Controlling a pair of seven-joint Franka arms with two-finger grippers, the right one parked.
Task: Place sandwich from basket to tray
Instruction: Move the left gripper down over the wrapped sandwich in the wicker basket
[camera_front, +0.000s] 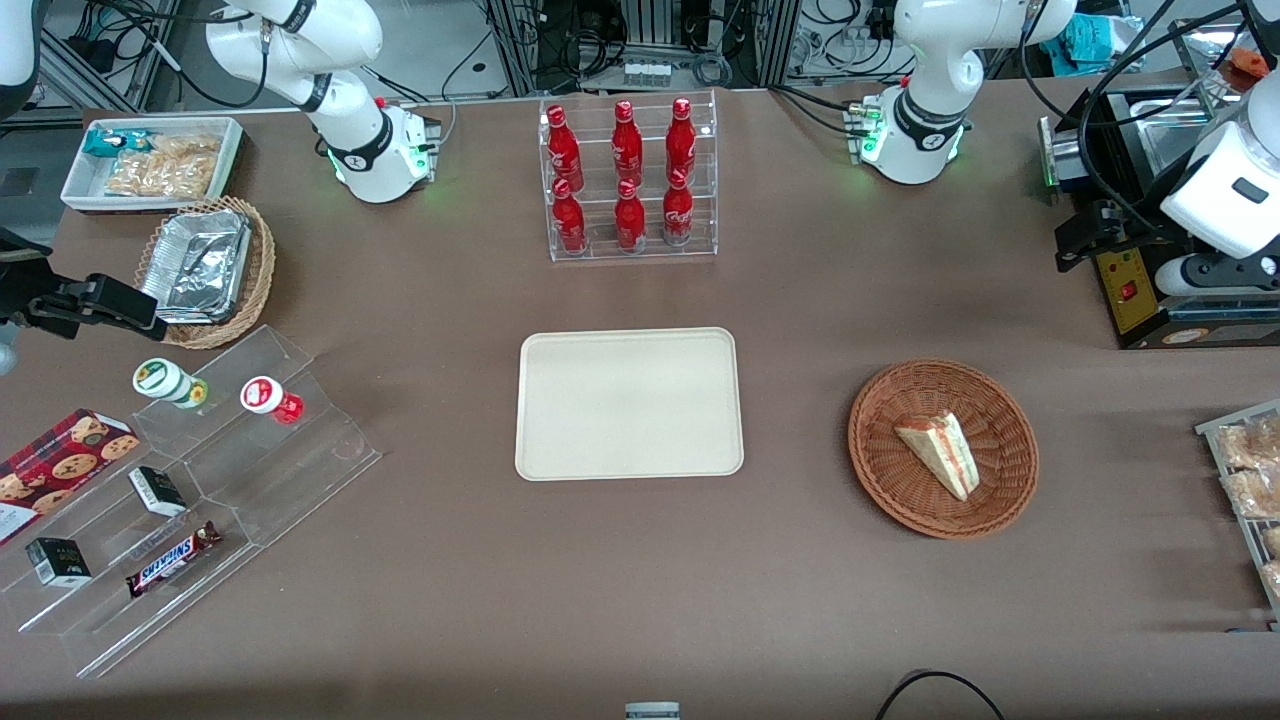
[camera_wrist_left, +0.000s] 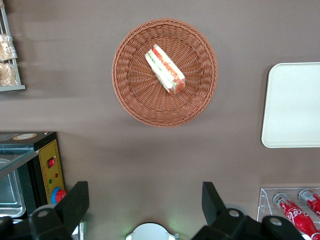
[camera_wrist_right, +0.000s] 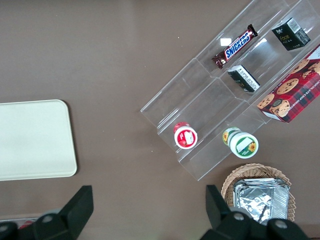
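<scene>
1. sandwich (camera_front: 938, 452): wrapped wedge lying in the wicker basket (camera_front: 880, 470), untouched.
2. tray (camera_front: 628, 403): cream, bare, beside the basket toward the parked arm's end.
3. left gripper (camera_wrist_left: 145, 207): fingers (camera_wrist_left: 75, 202) spread apart, holding nothing, high above the table (camera_front: 640, 600), well apart from the basket.

the gripper (camera_wrist_left: 142, 210) hangs high above the table (camera_front: 640, 590) with its fingers (camera_wrist_left: 75, 202) spread wide apart, nothing between them. the basket (camera_wrist_left: 131, 95) lies on the table well apart from the fingertips, nearer to the front camera than they are. the sandwich (camera_wrist_left: 164, 69) lies in the basket, about at its middle. the tray (camera_wrist_left: 292, 105) lies flat on the table beside the basket, toward the parked arm's end, apart from the basket. the bottle rack (camera_front: 630, 180) stands farther from the front camera than the tray.
</scene>
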